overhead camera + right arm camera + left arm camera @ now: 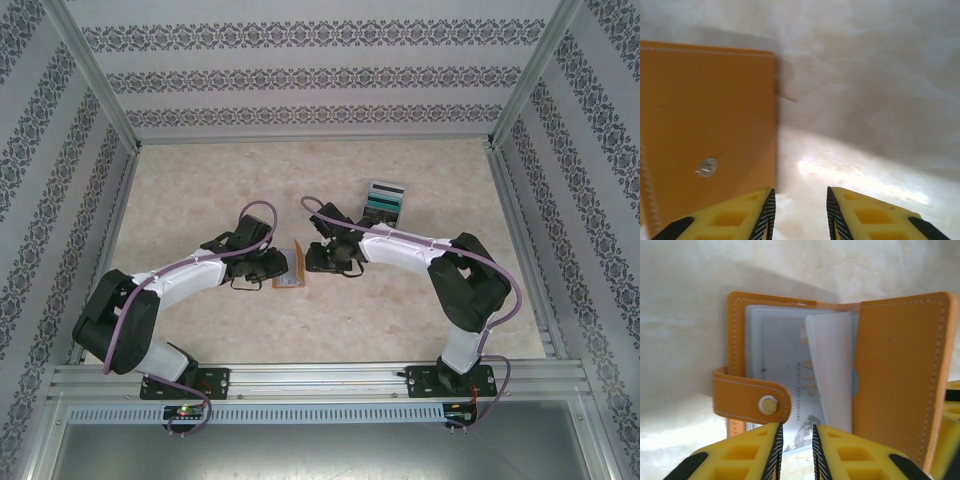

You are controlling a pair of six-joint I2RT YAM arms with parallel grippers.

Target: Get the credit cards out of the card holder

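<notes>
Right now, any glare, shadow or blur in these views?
Left wrist: card holder sharp, VIP card readable, washed-out table at lower left.
Right wrist: soft overall, bright glare patch right of the holder's shadow.
Top external: even light, small detail coarse.

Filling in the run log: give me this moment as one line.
card holder open, cover raised | credit cards in pockets | left claw opening above the holder | right claw open beside cover

The card holder (289, 268) lies between both arms, credit cards (790, 375) inside.
</notes>
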